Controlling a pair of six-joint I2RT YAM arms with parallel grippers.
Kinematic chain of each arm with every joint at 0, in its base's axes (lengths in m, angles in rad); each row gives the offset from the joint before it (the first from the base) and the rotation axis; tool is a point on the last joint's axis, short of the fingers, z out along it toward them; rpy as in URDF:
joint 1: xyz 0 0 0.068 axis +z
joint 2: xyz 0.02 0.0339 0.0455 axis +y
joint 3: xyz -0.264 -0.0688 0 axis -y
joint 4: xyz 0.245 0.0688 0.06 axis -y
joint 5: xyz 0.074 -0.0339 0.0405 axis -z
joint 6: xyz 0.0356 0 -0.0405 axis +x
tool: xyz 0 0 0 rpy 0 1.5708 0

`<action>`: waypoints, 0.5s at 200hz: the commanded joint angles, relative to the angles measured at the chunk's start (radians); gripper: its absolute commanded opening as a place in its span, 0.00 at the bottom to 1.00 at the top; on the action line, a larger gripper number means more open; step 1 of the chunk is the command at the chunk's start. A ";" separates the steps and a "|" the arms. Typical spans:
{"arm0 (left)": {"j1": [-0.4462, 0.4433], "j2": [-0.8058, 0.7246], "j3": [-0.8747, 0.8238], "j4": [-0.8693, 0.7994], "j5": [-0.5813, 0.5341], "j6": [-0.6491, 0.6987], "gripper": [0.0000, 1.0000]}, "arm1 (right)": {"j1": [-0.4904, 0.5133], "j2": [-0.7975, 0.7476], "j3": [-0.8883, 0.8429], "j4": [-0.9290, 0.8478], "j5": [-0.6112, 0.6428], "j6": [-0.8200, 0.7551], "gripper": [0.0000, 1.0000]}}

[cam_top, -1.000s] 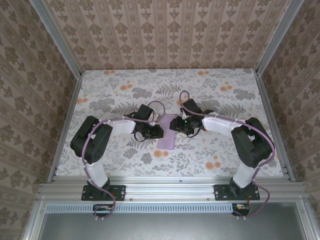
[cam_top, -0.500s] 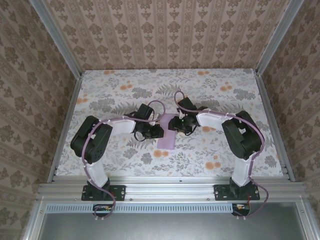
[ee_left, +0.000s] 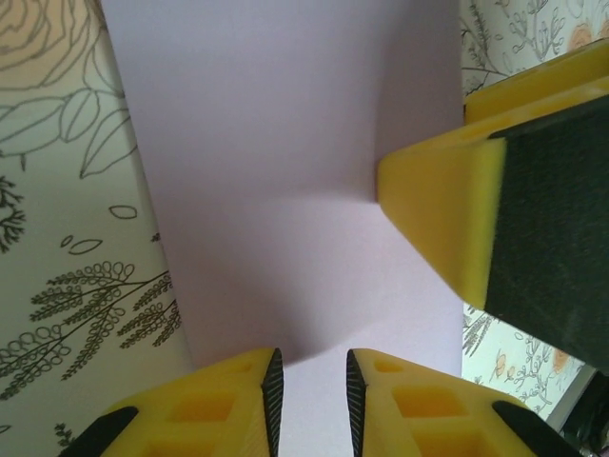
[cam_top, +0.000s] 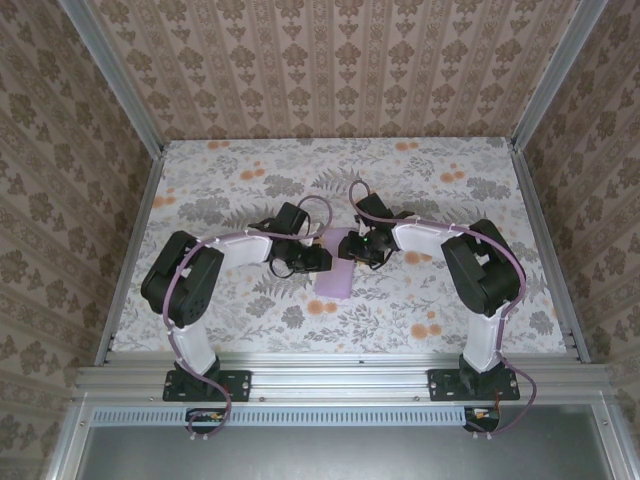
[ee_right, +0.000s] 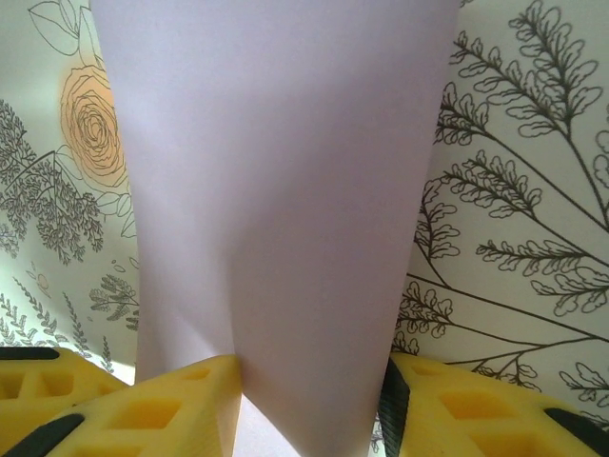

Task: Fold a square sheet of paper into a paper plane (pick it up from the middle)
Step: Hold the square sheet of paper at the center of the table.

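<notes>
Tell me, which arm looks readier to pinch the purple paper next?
Right, probably: the paper runs between the spread fingers of the right gripper, while the left gripper is barely open over it.

The square sheet of paper (ee_right: 276,238) is smooth, matt lilac paper. The left gripper (ee_left: 309,392) has fingers (ee_left: 205,414) of yellow moulded plastic with dull black pads (ee_left: 273,392). The frame rails (cam_top: 340,380) look like brushed metal.
</notes>
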 commanded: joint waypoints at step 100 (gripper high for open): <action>0.002 -0.071 0.048 -0.119 -0.022 0.070 0.33 | -0.010 0.009 -0.050 -0.001 0.026 0.010 0.39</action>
